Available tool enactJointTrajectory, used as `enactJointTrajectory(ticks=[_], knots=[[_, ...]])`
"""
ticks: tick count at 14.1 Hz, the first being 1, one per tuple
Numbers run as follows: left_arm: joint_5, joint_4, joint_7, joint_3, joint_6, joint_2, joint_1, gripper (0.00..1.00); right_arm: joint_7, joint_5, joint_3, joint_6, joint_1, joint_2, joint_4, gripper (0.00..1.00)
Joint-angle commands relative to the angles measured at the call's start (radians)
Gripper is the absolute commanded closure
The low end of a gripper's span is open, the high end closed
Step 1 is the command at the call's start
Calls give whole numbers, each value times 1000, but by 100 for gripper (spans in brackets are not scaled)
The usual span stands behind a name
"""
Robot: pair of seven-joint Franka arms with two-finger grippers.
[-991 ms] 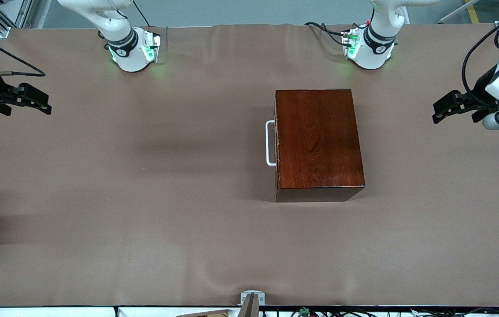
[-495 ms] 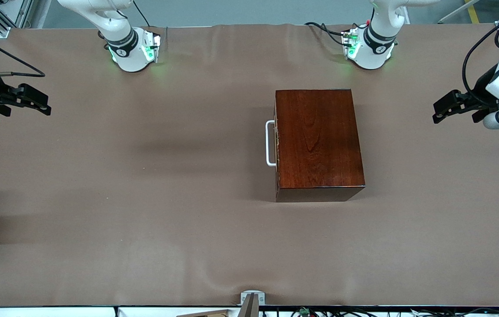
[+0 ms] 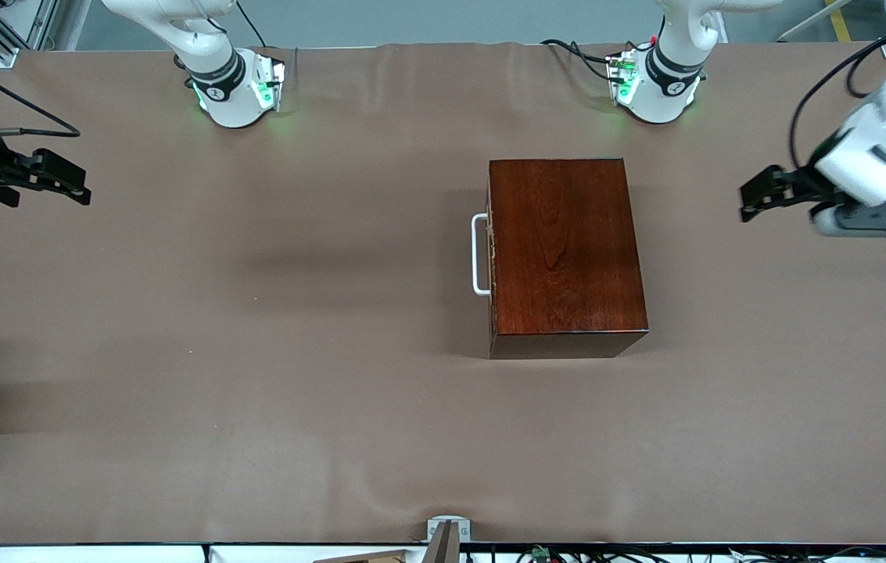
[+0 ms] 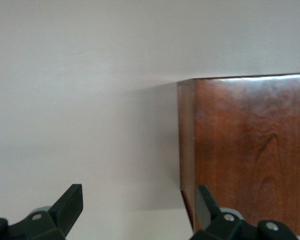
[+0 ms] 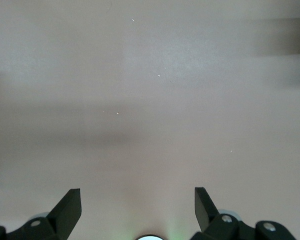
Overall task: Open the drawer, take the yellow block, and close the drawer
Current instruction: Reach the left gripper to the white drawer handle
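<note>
The glossy reddish-brown wooden box [image 3: 566, 250] stands mid-table, and one of its corners shows in the left wrist view [image 4: 249, 150]. Its drawer [image 3: 493, 258] is pushed in flush, with the white bar handle [image 3: 478, 254] facing the right arm's end of the table. No yellow block is in view. My left gripper [image 3: 751, 202] [image 4: 140, 197] hangs open over bare table between the box and the left arm's end, holding nothing. My right gripper [image 3: 83, 184] [image 5: 137, 197] waits open over the table at the right arm's end, holding nothing.
Brown cloth [image 3: 255, 352] covers the whole table. The two arm bases [image 3: 235, 90] [image 3: 658, 86] stand along the edge farthest from the front camera. A small grey bracket [image 3: 448, 532] sits at the edge nearest the front camera.
The left arm has swung its gripper toward the box over the last half second. The right arm, the box and the drawer have not moved.
</note>
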Motion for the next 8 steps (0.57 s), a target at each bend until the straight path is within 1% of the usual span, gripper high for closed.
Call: enactJointTrajectory(ticks=[1,3,5,6,8], knots=[[-1,72,-141,-49,-8,35,-82,0,13,12,5,11,-9,-7,-12,0],[4,110,-301,-91,-18,58,-147,0,13,12,5,12,-10,-7,-12,0],[8,141,-360,-98,-20,99,-228,0,13,12,5,14,-10,-7,-12,0],[10,158,-404,-97,-20,131,-292,0,13,12,5,14,-10,-7,-12,0],[22,251,-552,-97,-40,217,-392,0,13,12,5,12,-10,-4,-12,0]])
